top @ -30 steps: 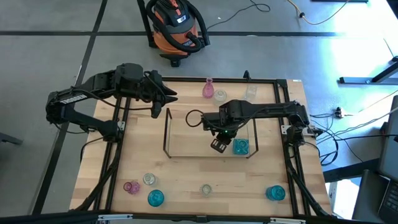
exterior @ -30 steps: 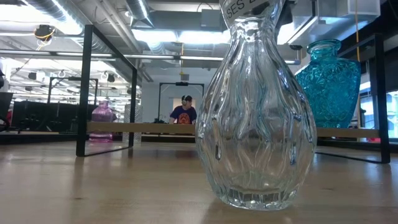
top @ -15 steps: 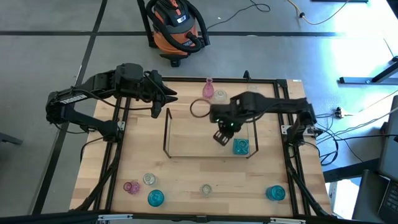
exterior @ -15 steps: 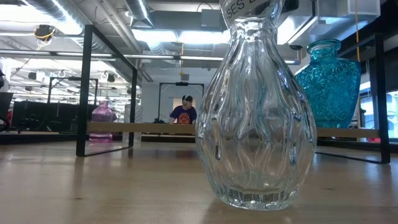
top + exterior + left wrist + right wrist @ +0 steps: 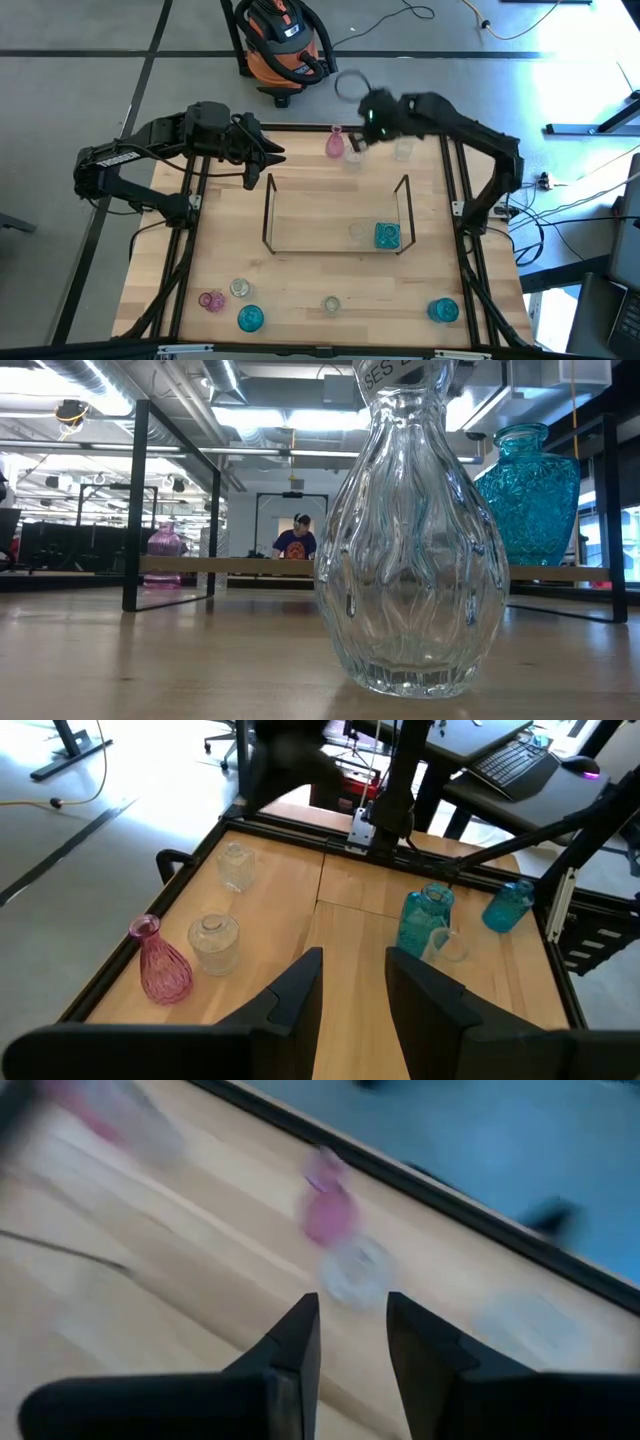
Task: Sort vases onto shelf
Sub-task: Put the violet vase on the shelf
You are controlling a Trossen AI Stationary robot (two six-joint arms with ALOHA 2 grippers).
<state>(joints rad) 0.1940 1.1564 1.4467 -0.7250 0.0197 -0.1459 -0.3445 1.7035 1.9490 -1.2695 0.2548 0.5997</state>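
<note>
In the high view, the wooden surface [image 5: 300,290] fills the middle of the frame, edged by a larger black frame. The shelf [image 5: 335,215] stands at its centre, a thin dark wire rack with upright ends. Inside the shelf, toward its lower right corner, a teal vase [image 5: 387,236] is set with a clear vase [image 5: 359,232] just beside it on the left.

At the upper edge of the surface, a pink vase [image 5: 334,143] is seen with a clear round vase [image 5: 353,154] just to its right and another clear vase [image 5: 403,150] farther right. Along the lower edge, a small pink vase [image 5: 210,301], a clear one [image 5: 240,288] and a teal one [image 5: 250,318] are grouped at the lower left; a clear vase [image 5: 331,304] stands at lower centre, and a teal vase [image 5: 443,310] at lower right.

The right gripper [image 5: 356,141] is held above the upper edge, blurred, just over the pink and clear pair. Its fingers [image 5: 290,1360] are seen parted in the right wrist view, with nothing between them.

The left gripper [image 5: 262,168] is poised at the upper left of the shelf. Its fingers [image 5: 300,995] are likewise parted and empty in the left wrist view.

In the low view, a large clear vase [image 5: 410,550] fills the foreground, a teal vase [image 5: 530,495] behind it to the right, and a pink one [image 5: 165,555] far left. A person [image 5: 296,540] is seated in the room beyond.
</note>
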